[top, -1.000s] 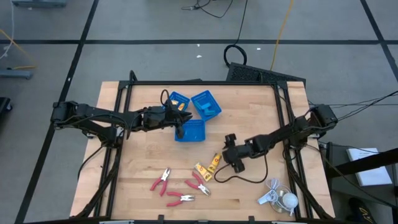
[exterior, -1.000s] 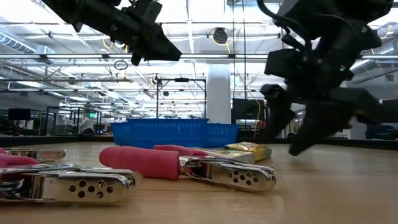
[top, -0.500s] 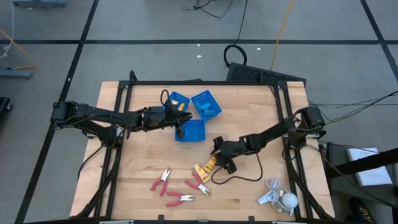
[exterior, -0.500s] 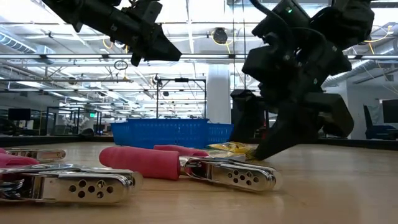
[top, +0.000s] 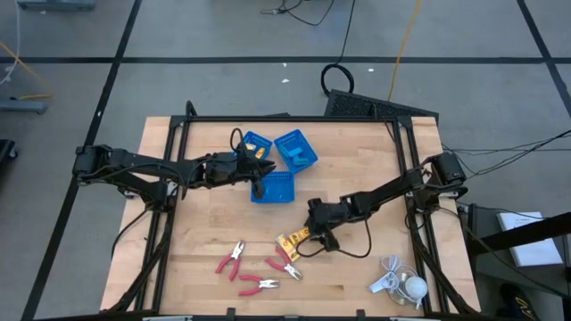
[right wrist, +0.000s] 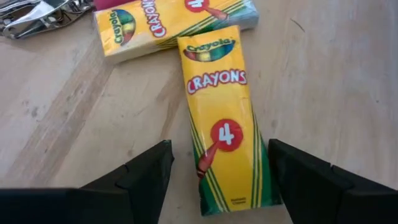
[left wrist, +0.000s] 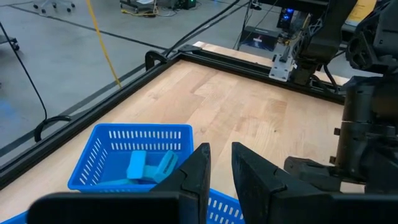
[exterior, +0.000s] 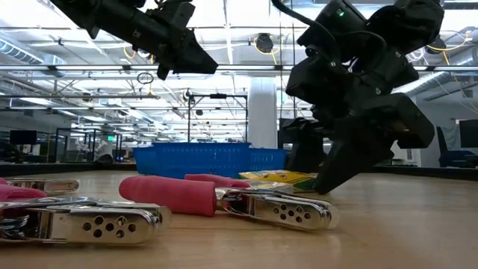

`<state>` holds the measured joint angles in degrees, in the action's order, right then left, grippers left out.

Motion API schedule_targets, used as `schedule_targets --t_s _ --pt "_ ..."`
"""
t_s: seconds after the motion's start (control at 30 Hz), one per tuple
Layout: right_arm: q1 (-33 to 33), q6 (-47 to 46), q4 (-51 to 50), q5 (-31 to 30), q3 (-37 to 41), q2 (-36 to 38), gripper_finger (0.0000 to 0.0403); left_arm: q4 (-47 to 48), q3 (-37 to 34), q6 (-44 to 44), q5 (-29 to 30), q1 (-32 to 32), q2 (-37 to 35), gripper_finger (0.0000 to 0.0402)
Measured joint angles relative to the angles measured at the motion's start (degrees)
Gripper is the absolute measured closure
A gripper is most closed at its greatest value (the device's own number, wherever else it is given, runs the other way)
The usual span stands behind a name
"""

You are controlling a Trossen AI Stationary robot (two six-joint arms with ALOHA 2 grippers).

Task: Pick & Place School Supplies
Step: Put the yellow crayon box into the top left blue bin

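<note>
Two yellow crayon packets (top: 294, 239) lie flat on the wooden table, near the middle. My right gripper (right wrist: 219, 149) is open and points steeply down. Its fingers stand on either side of one packet (right wrist: 227, 118), near one short end, and no touch shows. The other packet (right wrist: 174, 22) lies just beyond. In the low view this gripper (exterior: 332, 168) hangs low over the packets (exterior: 280, 178). Three red-handled pliers (top: 234, 257) (top: 285, 263) (top: 259, 285) lie near the front edge. My left gripper (top: 259, 181) hovers slightly open above the blue trays with nothing in it (left wrist: 221, 165).
Three blue trays (top: 257, 144) (top: 296, 149) (top: 275, 189) stand at the far middle. One tray (left wrist: 124, 134) holds light-blue pieces (left wrist: 146, 165). A white corded gadget (top: 401, 283) lies at the front right, its white cord coiled beside it. Black frame rails run along the table's sides.
My right gripper has gone toward the table's front edge and down, tipping more steeply. It now straddles the crayon packet close above the tabletop.
</note>
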<state>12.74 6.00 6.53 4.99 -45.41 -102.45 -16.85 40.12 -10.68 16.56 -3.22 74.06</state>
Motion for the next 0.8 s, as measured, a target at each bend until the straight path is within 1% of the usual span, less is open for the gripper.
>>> schedule_targets --t_s 0.1,0.23,0.47,0.63,0.8 --pt "0.04 -0.17 0.77 -0.32 0.02 0.0 0.0163 -0.03 0.0 -0.25 -0.02 0.0 0.0 0.0334" --pt "0.16 -0.39 3.27 -2.79 0.04 0.0 0.0187 -0.11 0.0 -1.11 0.0 0.0 0.0 0.0334" --pt "0.17 0.94 5.86 -3.68 0.15 -0.09 0.0225 -0.21 0.0 -3.65 0.0 0.0 0.0 0.0334" --pt "0.4 3.81 5.12 -10.62 0.21 1.31 0.025 -0.18 0.0 -6.13 0.0 0.0 0.0 0.0334" --pt "0.21 5.89 2.64 -18.85 0.42 4.62 0.027 -0.27 0.0 -9.47 -0.02 0.0 0.0 0.0334"
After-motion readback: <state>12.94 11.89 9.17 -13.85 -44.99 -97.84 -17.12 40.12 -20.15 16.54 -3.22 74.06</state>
